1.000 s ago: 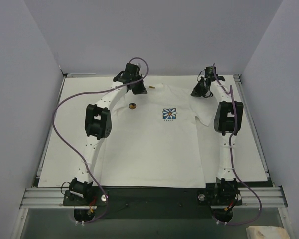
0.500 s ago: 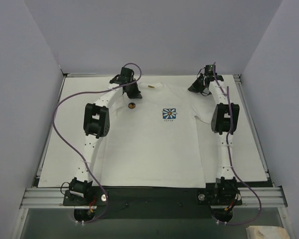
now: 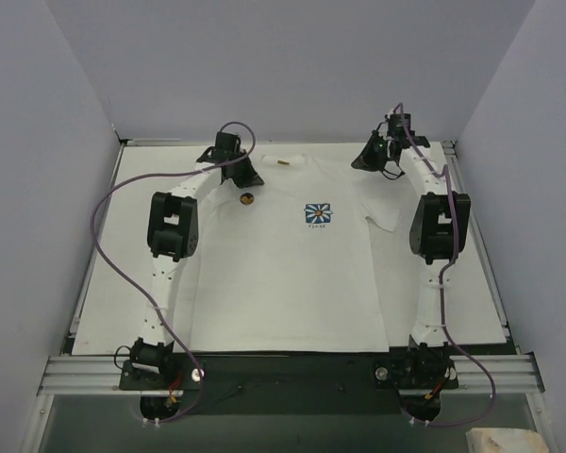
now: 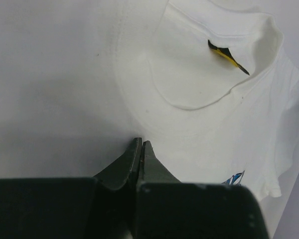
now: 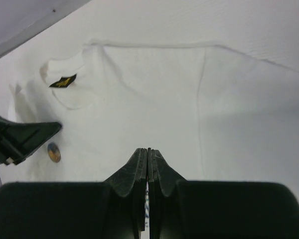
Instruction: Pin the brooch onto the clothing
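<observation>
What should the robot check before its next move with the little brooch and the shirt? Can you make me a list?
1. The T-shirt is spread flat with the daisy print facing up: ok.
2. The brooch is in view, lying on the shirt near the left claw: ok.
3. The left claw is empty: ok, it is shut on nothing.
4. The right claw is empty: ok, it is shut on nothing.
5. A claw is open and ready to grab: not ok, both are shut.
6. The brooch is pinned through the cloth: cannot tell, it is too small to see.
</observation>
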